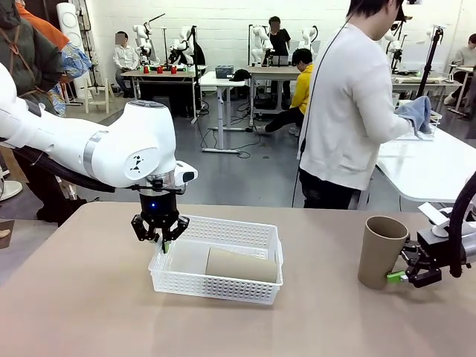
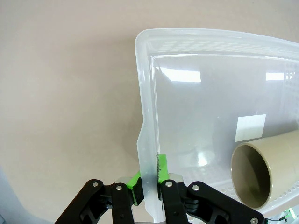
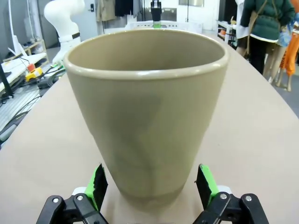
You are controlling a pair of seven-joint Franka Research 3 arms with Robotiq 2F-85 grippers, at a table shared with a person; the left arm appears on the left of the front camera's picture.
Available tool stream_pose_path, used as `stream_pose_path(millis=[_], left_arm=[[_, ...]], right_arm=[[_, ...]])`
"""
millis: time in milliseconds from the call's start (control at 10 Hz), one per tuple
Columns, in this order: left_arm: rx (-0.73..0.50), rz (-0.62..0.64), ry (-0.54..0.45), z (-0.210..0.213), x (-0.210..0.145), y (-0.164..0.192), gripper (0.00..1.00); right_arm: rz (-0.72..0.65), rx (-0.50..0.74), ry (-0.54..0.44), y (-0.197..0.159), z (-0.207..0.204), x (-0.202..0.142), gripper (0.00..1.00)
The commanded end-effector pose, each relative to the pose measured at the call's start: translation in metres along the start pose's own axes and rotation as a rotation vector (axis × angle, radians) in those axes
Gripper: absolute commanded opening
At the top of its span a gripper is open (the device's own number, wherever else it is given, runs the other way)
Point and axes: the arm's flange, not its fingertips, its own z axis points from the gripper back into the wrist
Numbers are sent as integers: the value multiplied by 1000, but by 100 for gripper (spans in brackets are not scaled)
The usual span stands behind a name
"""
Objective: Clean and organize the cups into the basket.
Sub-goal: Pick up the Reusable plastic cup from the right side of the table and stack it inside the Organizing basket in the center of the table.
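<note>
The wide beige-brown table (image 1: 89,312) carries everything. At its far side a person in a light grey sweater (image 1: 349,111) stands turned toward another table, with a pale blue cloth (image 1: 416,111) in the hands.

The white left arm (image 1: 119,152) comes in from the left and bends down to the shallow white plastic basket with lattice-mesh sides (image 1: 223,286), which rests on the table near the middle. The left gripper (image 1: 162,242) is closed on the basket's wall at its left end. In the left wrist view the two green pads (image 2: 136,186) pinch the thin rim (image 2: 145,93) between them, one pad outside the basket and one inside.

Inside the basket, to the right of this gripper and apart from it, a tall tapered tan-brown matte cup (image 1: 242,265) lies on its side. Its open mouth (image 2: 250,179) faces the wrist camera.

A second tan-brown cup of the same shape (image 1: 381,251) stands upright on the table, well apart from the basket, on the right side. The right gripper (image 1: 398,277) is low at this cup's foot. Its jaws stand wide apart, and the narrow lower part of the cup (image 3: 147,112) is between the two green pads (image 3: 99,182). The pads are just beside the cup wall, but I cannot tell if they touch it.
</note>
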Motion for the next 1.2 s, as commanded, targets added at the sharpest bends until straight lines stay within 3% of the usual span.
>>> stream_pose_path(millis=[0,300,400,500,600,700,800,900,1100], left_arm=[[-2,0,-6,0,1,-1,0],[-2,0,-6,0,1,-1,0],[-2,0,-6,0,1,-1,0],[-2,0,-6,0,1,-1,0],[-2,0,-6,0,1,-1,0],[-2,0,-6,0,1,-1,0],[-2,0,-6,0,1,-1,0],[-2,0,-6,0,1,-1,0],[-2,0,-6,0,1,-1,0]], right_arm=[[-26,8,18,-1,-10,2,100],[-36,42,-26,-1,-17,5,100],[-38,54,-36,-1,-15,5,42],[-40,48,-45,-2,-12,5,41],[-41,49,-45,-1,-10,4,0],[-41,52,-47,0,-10,4,36],[-45,34,-67,3,-8,12,0],[-49,36,-117,7,-2,34,17],[-196,53,-132,19,15,110,17]])
